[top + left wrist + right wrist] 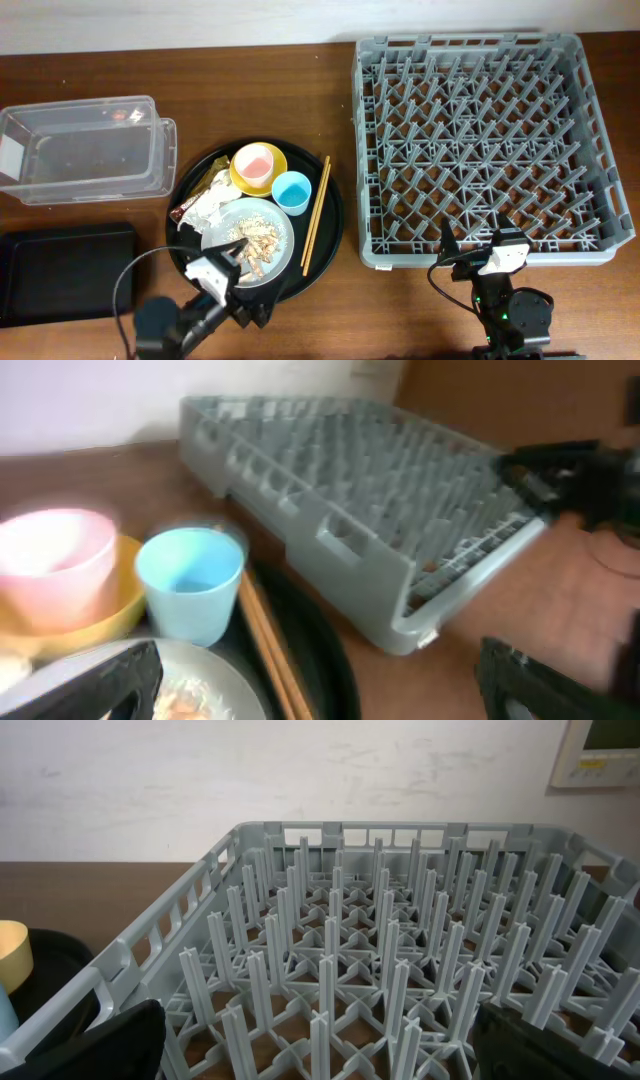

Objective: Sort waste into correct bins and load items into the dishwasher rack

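The round black tray [330, 225] holds a pink cup [253, 163] on a yellow saucer [237, 180], a blue cup [291, 191], chopsticks [316, 215], a white napkin [212, 208], a brown wrapper [198, 196] and a white plate [283, 250] with food scraps [258, 240]. My left gripper [250, 285] is open and empty at the plate's near edge, one finger over the plate [215, 675]. My right gripper [483, 245] is open and empty at the front edge of the grey rack [490, 140]. The clear tub [85, 150] and the shallow black tray [65, 275] stand at the left.
The left wrist view shows the blue cup [190, 585], the pink cup [50, 555], the chopsticks [268, 650] and the rack's corner [400, 620]. The right wrist view looks over the rack's pegs [380, 950]. Bare brown table lies between the round tray and the rack.
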`<move>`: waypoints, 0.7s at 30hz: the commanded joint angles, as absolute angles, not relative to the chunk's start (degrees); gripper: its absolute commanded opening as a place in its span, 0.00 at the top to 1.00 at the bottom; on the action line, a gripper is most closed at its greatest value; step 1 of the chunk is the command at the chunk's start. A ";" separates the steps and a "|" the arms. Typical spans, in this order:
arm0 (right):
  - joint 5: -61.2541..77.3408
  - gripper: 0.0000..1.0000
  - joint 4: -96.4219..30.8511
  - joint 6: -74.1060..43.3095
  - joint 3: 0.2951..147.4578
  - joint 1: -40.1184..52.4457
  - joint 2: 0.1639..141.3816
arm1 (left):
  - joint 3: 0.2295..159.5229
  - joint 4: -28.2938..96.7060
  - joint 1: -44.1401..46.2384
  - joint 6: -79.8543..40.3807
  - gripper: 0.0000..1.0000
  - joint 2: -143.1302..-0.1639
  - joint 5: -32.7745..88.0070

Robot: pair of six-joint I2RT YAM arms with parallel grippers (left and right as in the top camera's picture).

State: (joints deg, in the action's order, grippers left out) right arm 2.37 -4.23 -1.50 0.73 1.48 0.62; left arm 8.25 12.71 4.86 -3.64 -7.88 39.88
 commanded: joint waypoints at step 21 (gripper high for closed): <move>2.09 0.02 -4.34 -1.72 0.32 1.10 0.19 | 55.29 28.95 -4.29 1.37 0.27 -91.00 5.56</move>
